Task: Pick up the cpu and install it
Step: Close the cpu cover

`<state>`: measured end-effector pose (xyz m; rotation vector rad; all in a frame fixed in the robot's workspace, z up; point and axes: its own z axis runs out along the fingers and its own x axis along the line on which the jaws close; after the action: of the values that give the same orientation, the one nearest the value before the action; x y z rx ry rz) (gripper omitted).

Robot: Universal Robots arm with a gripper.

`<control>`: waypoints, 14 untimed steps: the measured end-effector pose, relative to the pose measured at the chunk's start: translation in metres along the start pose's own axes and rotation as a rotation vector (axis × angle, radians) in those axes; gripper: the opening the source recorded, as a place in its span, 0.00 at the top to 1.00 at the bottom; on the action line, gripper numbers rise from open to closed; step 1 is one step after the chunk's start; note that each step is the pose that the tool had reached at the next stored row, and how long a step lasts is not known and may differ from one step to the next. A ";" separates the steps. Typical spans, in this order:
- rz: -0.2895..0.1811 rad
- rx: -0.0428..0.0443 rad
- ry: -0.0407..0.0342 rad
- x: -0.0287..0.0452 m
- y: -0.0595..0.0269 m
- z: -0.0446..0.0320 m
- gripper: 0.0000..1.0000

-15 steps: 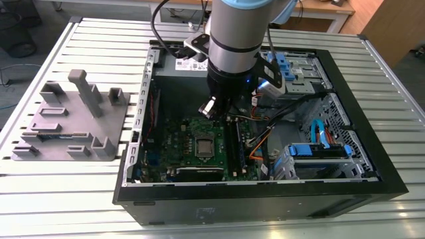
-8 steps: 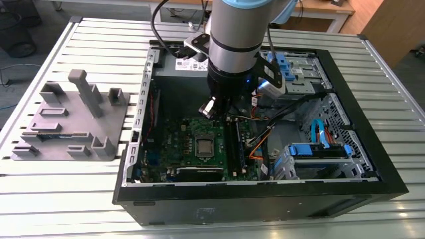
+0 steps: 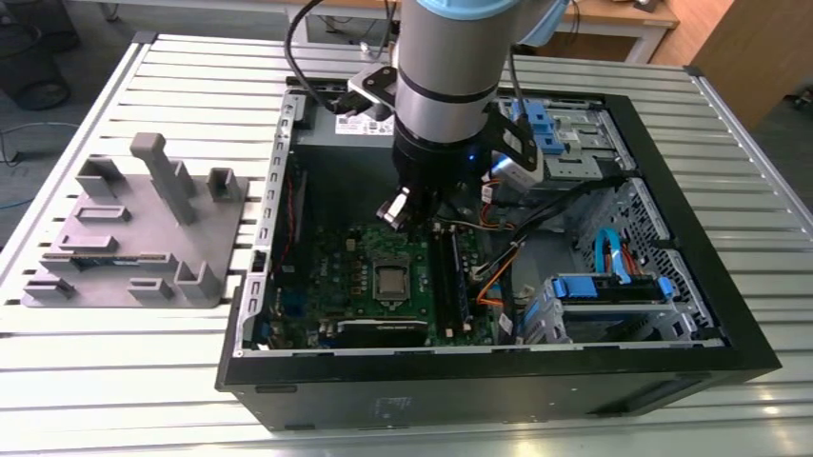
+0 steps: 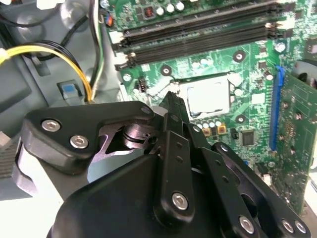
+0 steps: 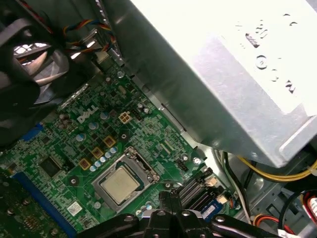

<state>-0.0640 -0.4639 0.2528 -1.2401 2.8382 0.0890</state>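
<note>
Now cpu (image 5: pixel 120 184) sits socketed beneath gripper (image 5: pixel 171 199).

A robotics lab or workshop is showing here: an open computer case (image 3: pixel 661 286) is lying on a slatted metal counter (image 3: pixel 128 381), a grey fixture tray (image 3: pixel 128 238) is sitting beside it, and wooden desks (image 3: pixel 635 19) are standing behind.

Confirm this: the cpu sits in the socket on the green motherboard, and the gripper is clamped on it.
Not clamped. The cpu does sit in the socket on the motherboard, but the gripper hangs apart from it, holding nothing, as both wrist views show.
</note>
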 end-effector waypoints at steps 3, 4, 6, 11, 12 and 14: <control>0.000 0.0013 -0.0016 0.0085 -0.0003 -0.0004 0.87; 0.000 0.0017 -0.0017 0.0113 -0.0005 -0.0006 0.87; 0.000 0.0021 -0.0020 0.0173 -0.0009 -0.0010 0.87; 0.000 0.0025 -0.0024 0.0297 -0.0014 -0.0015 0.87; 0.000 0.0025 -0.0023 0.0307 -0.0017 -0.0016 0.87; 0.000 0.0024 -0.0024 0.0308 -0.0017 -0.0015 0.87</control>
<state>-0.0837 -0.4876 0.2523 -1.2391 2.8352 0.0870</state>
